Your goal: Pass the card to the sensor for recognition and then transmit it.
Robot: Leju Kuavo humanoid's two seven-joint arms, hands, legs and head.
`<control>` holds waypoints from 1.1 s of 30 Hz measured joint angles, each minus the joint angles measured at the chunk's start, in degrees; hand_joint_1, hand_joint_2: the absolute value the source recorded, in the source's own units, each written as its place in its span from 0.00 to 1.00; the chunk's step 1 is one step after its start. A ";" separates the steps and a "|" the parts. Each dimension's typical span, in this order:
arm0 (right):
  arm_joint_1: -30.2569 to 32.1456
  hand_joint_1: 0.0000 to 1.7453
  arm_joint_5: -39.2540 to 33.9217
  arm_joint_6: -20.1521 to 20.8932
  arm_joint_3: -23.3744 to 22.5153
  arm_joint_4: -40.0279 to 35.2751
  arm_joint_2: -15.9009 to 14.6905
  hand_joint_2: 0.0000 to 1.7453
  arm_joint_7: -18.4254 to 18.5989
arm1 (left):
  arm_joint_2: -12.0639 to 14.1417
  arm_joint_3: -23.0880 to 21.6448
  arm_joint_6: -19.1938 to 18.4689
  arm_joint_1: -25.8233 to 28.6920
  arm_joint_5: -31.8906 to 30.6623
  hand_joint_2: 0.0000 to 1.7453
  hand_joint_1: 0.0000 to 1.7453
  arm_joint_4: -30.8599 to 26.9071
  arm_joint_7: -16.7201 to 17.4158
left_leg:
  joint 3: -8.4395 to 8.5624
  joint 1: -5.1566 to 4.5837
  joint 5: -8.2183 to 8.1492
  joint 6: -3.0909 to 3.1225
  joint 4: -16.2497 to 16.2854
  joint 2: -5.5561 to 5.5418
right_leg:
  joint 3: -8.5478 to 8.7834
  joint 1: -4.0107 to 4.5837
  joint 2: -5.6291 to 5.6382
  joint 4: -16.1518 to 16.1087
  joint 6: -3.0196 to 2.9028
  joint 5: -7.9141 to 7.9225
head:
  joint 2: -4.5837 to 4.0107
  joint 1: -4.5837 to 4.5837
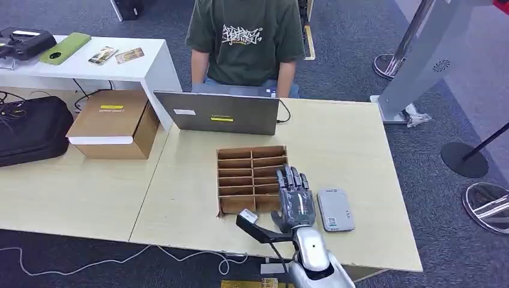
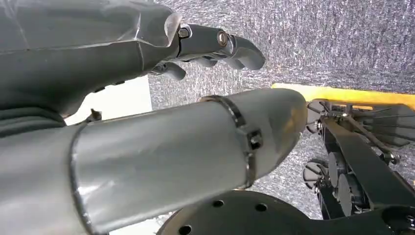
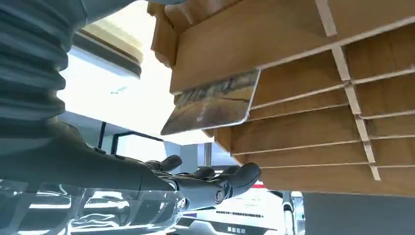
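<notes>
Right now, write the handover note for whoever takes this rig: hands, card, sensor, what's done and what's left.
Right hand: open, fingers stretched flat over the near right corner of the wooden slotted box, holding nothing.
Left hand: hanging down over the carpet, fingers open and nearly straight, nothing in them.
Card: standing in a slot of the box, one end sticking out, as the right wrist view shows; not gripped.
Sensor: small grey reader lying flat on the table, just right of the right hand.
Done: right hand brought to the box.
Left: grip the card, present it to the sensor, then pass it on.
</notes>
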 joint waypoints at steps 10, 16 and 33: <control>-1.84 0.00 0.00 -0.02 0.00 2.19 -0.86 1.00 -0.46 | 0.39 0.00 -0.04 0.00 0.02 0.00 0.00 0.00 0.02 | 0.00 0.00 0.00 0.00 0.00 0.00 | 0.00 0.00 0.00 0.00 0.00 0.00 | 0.00 -0.02; -2.48 0.00 0.00 -0.17 0.04 3.30 -0.88 1.00 -0.83 | 0.39 0.00 -0.04 0.00 0.00 0.00 0.00 0.00 0.02 | 0.00 0.00 0.00 0.00 0.00 0.00 | 0.00 0.00 0.00 0.00 0.00 0.00 | 0.00 -0.02; -2.25 0.00 0.00 0.66 0.90 -0.26 -2.30 1.00 1.77 | 0.37 0.00 0.02 0.07 0.02 0.00 0.00 0.00 -0.20 | 0.00 0.00 0.00 0.00 0.00 0.00 | 0.00 0.00 0.00 0.00 0.00 0.00 | 0.00 0.00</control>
